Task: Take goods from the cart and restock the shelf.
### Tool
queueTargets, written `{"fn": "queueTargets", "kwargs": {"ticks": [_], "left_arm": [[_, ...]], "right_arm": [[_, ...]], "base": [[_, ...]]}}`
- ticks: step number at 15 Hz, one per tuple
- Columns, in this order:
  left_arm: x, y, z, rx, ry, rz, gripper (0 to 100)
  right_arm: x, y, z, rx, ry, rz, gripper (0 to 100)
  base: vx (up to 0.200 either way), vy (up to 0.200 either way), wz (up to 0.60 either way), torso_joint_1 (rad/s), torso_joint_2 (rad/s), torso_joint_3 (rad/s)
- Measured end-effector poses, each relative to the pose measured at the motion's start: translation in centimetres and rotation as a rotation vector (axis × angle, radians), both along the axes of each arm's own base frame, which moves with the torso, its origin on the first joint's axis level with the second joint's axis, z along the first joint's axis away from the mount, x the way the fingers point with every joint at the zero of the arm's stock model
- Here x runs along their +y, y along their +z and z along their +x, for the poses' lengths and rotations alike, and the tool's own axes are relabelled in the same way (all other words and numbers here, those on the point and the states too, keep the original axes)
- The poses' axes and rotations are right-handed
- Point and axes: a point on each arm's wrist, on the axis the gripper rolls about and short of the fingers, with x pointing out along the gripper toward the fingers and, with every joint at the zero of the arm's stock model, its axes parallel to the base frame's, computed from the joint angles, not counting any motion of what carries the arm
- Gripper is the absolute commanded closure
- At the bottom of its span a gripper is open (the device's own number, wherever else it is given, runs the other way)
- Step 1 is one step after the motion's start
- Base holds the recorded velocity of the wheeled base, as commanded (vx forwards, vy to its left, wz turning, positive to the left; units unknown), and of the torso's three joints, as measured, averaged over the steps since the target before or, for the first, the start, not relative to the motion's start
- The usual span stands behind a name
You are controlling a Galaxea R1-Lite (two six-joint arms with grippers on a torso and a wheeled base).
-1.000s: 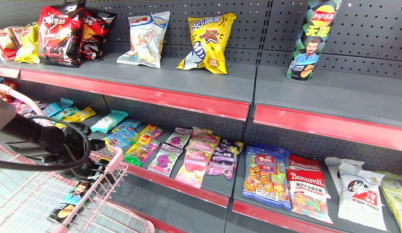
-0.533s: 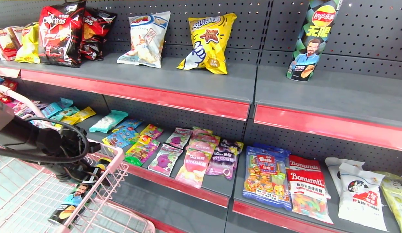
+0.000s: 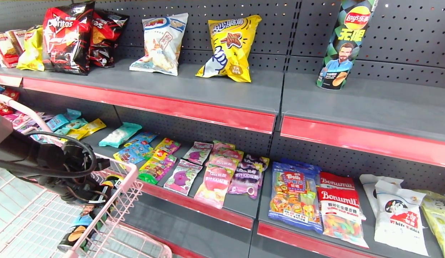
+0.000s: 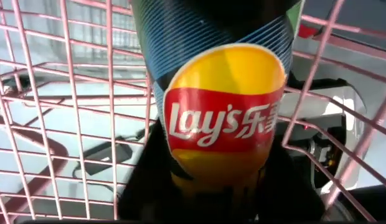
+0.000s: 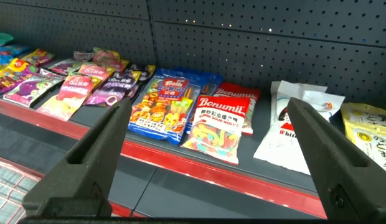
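Observation:
A tall chip can (image 3: 78,229) with a dark green-and-blue label leans inside the pink wire cart (image 3: 126,181) at the lower left. My left gripper (image 3: 90,195) is down in the cart's front corner, shut around the can's upper part. In the left wrist view the can (image 4: 224,118) stands right between the dark fingers, with the cart's mesh behind it. A matching chip can (image 3: 342,46) stands upright on the upper shelf (image 3: 369,104) at the right. My right gripper (image 5: 205,162) hangs open with nothing in it, in front of the lower shelf's candy bags.
Chip bags (image 3: 231,46) line the left part of the upper shelf; bare board lies around the standing can. Flat candy packets (image 3: 215,179) and gummy bags (image 5: 168,106) cover the lower shelf. Red price rails (image 3: 154,104) front each shelf.
My left arm has sunk a little lower and leftward in the cart, and the can under it has shifted slightly with it. The shelf goods have not moved.

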Motion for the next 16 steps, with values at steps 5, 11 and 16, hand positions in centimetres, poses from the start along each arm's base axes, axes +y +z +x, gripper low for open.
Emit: {"fn": "queueTargets", "kwargs": {"ticks": [5, 11, 16], "left_arm": [[-0.1, 2.7, -0.7, -0.069, -0.001, 0.008, 100], [-1.8, 11.1, -5.0, -0.324, -0.032, 0.045, 100], [-3.8, 19.0, -13.1, -0.648, -0.066, 0.085, 100]], "right_arm": [[0.0, 0.0, 0.0, -0.001, 0.0, 0.0, 0], [0.0, 0.0, 0.0, -0.001, 0.002, 0.0, 0], [0.0, 0.0, 0.0, -0.001, 0.003, 0.0, 0]], "base": [[0.0, 0.0, 0.0, 0.0, 0.0, 0.0], [0.0, 0.0, 0.0, 0.0, 0.0, 0.0], [0.0, 0.0, 0.0, 0.0, 0.0, 0.0]]}}
